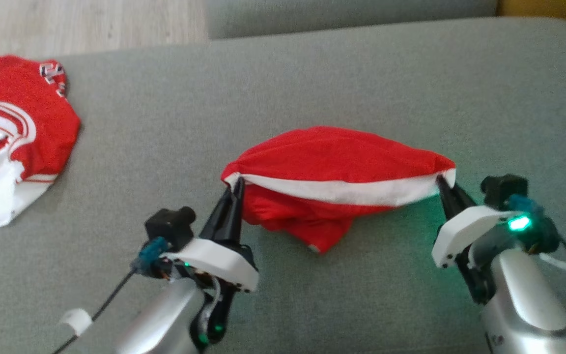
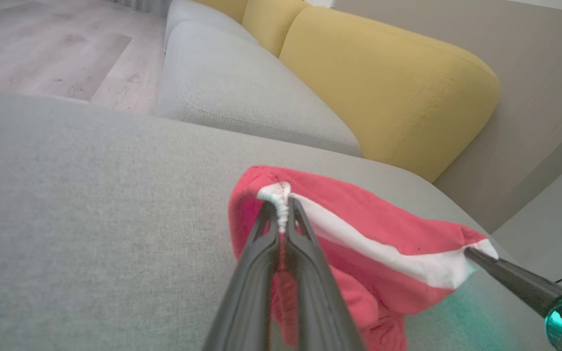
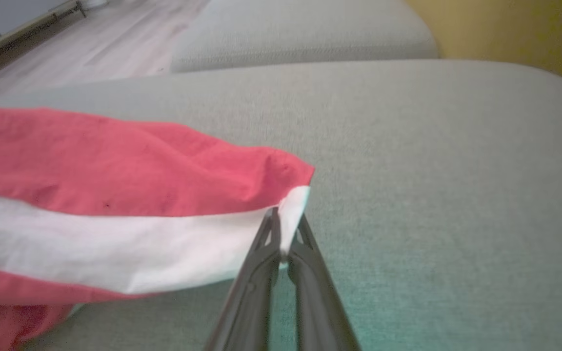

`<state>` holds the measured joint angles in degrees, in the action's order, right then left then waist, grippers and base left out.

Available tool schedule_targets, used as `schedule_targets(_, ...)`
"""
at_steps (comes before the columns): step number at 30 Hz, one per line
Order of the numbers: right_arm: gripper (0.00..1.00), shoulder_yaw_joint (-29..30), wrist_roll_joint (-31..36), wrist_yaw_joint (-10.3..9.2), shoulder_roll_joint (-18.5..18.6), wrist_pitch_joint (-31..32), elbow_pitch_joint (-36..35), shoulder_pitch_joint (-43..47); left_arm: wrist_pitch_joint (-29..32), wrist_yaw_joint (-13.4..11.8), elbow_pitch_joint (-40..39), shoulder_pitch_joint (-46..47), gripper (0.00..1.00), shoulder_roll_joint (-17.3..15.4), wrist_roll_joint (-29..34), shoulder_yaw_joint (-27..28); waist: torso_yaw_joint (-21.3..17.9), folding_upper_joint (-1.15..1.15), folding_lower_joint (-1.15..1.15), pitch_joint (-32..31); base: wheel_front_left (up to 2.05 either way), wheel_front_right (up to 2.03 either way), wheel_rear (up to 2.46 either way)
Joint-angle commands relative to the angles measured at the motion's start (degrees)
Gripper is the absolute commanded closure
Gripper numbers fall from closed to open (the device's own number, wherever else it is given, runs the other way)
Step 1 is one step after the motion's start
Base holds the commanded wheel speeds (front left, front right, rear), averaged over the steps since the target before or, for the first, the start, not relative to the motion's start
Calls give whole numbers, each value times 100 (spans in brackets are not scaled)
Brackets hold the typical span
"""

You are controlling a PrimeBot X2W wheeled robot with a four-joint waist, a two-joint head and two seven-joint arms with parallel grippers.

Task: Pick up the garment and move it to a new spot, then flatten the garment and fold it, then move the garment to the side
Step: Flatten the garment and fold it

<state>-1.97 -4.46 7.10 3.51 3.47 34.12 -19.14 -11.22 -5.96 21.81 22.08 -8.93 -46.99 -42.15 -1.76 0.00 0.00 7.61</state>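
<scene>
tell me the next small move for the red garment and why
Probably raise both grippers together. The left gripper and right gripper are each shut on one end of the white band of the garment, stretched between them, while the rest lies bunched on the grey cushion; lifting should let it hang free for carrying.

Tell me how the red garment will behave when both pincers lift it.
Likely floppy: the red garment sags in a bunch below the white band stretched between left pincer and right pincer. Probably light; thin tips hold it. It may slip from such small corner grips.
</scene>
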Motion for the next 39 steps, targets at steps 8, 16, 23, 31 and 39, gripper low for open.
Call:
schedule_targets(8, 100, -335, -806, 39, 373, 598, -2125, 188, 348, -174, -1309, 658, 100, -972, 217, 455, -76, 0, 0, -958, 0, 0, 0)
schedule_targets(16, 100, -197, -1219, 39, 563, 1377, -4191, 383, 915, -328, -2775, 1127, 100, -1785, 399, 759, -71, 0, 0, -1283, 0, 0, 0)
schedule_targets(23, 100, 33, -1243, 39, 503, 2135, -5917, 438, 1802, -394, -4086, 1583, 100, -2518, 466, 927, -72, 0, 0, -1276, 0, 0, 0)
schedule_targets(31, 100, -90, -1208, 39, 428, 2454, -5499, 41, 2220, -159, -3594, 1988, 100, -2576, 238, 899, -112, 0, 0, -648, 0, 0, 0)
schedule_targets(39, 100, -176, -876, 39, 375, 1651, -3631, -2249, 1996, 265, -2082, 3596, 100, -2282, 582, 1042, -222, 0, 0, 704, 0, 0, 0)
